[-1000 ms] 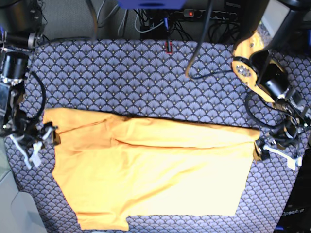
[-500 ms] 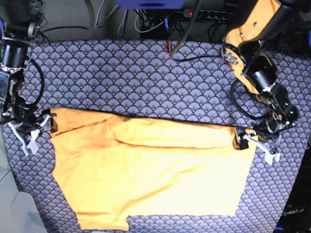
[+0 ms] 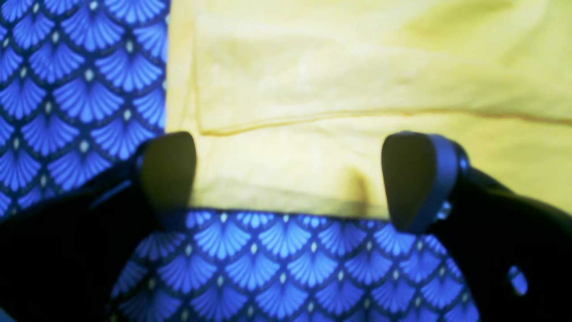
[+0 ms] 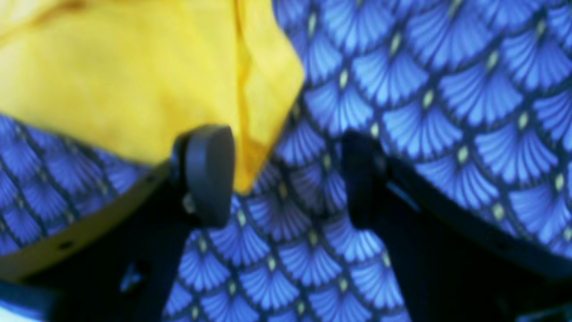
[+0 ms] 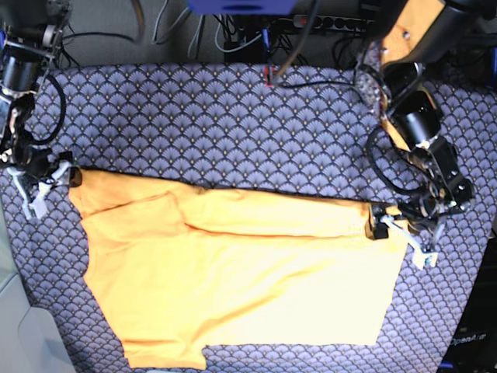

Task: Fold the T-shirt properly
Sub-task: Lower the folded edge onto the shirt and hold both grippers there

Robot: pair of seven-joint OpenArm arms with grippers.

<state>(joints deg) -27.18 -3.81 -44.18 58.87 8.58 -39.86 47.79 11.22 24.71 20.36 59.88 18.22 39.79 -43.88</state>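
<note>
1. On the scale-patterned tablecloth (image 5: 233,124) we see the T-shirt (image 5: 233,280) lying flat, yellow-orange, with a fold running along its upper edge.
2. Our left gripper (image 3: 290,179) stands wide open over the shirt's edge, nothing held.
3. Our right gripper (image 4: 286,174) is likewise spread apart at a sleeve corner, gripping nothing.

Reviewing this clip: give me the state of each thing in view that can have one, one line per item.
T-shirt: lying on the patterned table cover, partly folded, one long fold ridge across it, not held.
Left hand: open, fingers wide apart, straddling a corner edge of the shirt, nothing gripped.
Right hand: open, at the shirt's opposite corner, one finger over the fabric edge, nothing gripped.
Table cover: spread flat under the shirt.
</note>
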